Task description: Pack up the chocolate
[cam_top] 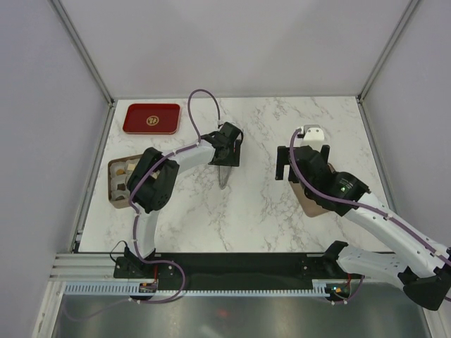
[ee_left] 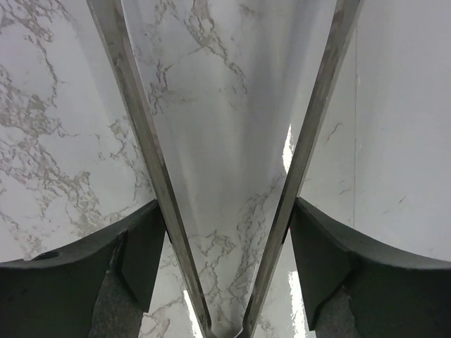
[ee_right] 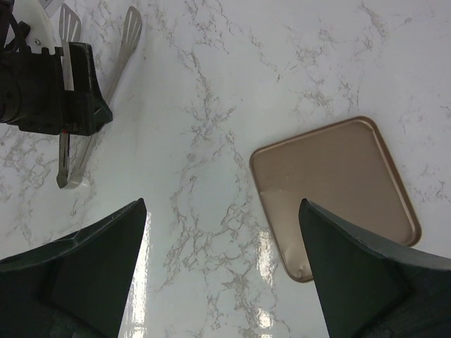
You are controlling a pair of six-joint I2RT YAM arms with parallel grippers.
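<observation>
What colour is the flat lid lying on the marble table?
Plain tan-brown lid; the right wrist view shows it best.

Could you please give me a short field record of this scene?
Left gripper: around the tongs, their arms against its fingers
Right gripper: open, empty, beside the lid
Chocolate: in the box, partly hidden by the left arm
Lid: flat on the table, apart from the box
Tray: far left corner
</observation>
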